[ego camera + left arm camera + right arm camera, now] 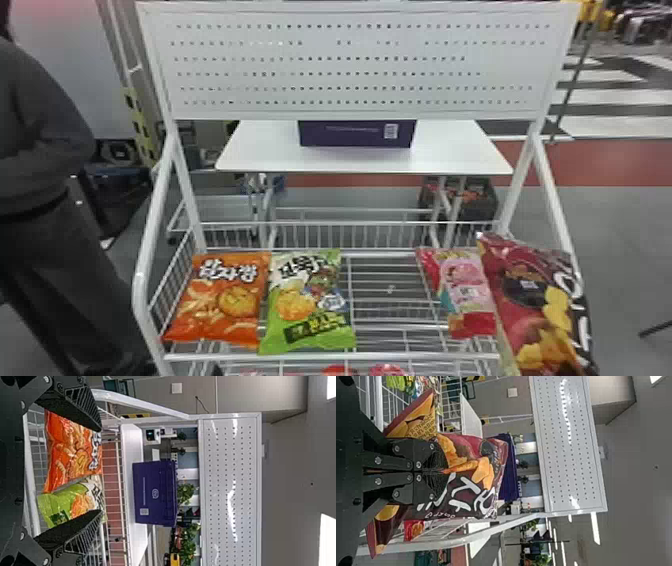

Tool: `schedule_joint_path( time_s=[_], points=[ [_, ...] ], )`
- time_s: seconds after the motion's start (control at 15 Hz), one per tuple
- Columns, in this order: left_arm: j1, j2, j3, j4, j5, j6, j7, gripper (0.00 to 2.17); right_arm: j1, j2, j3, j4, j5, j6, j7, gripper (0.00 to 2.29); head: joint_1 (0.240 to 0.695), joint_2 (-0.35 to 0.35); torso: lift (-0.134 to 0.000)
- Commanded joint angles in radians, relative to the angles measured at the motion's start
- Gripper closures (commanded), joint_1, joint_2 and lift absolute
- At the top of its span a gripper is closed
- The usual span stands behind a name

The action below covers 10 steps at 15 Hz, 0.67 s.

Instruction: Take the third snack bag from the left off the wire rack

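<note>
Pinching the dark red snack bag (pixel 474 483) with the right gripper (pixel 440 471), both flat black fingers pressed together on it, at the wire rack's (pixel 320 356) right end. In the head view, seen slanting across the rack's right front corner, just beside the pink bag (pixel 467 295) and reaching past the front rail. Bare wire between the pink bag and the green bag (pixel 305 305), with the orange bag (pixel 225 300) at far left. Facing the orange and green bags with the left gripper (pixel 99 470), fingers spread wide, apart from both bags. Behind the rack, a dark blue box (pixel 356 133) on a white table (pixel 260 150).
</note>
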Motion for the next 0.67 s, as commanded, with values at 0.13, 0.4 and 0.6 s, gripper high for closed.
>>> schedule_joint_path(
  time_s=[0.13,0.4,0.6],
  points=[
    [0.007,0.001,0.048,-0.003,0.053,-0.021,-0.002,0.17,0.044,-0.006,-0.062,-0.002,-0.042,-0.030,0.000,1.77,0.499,0.000,0.000],
    [0.012,0.001,0.062,0.000,0.056,-0.033,-0.002,0.17,0.051,-0.006,-0.082,-0.002,-0.051,-0.030,0.000,1.77,0.499,0.000,0.000],
    [0.012,0.002,0.062,0.001,0.056,-0.033,-0.002,0.17,0.047,-0.005,-0.081,-0.001,-0.050,-0.030,0.000,1.77,0.499,0.000,0.000]
  ],
)
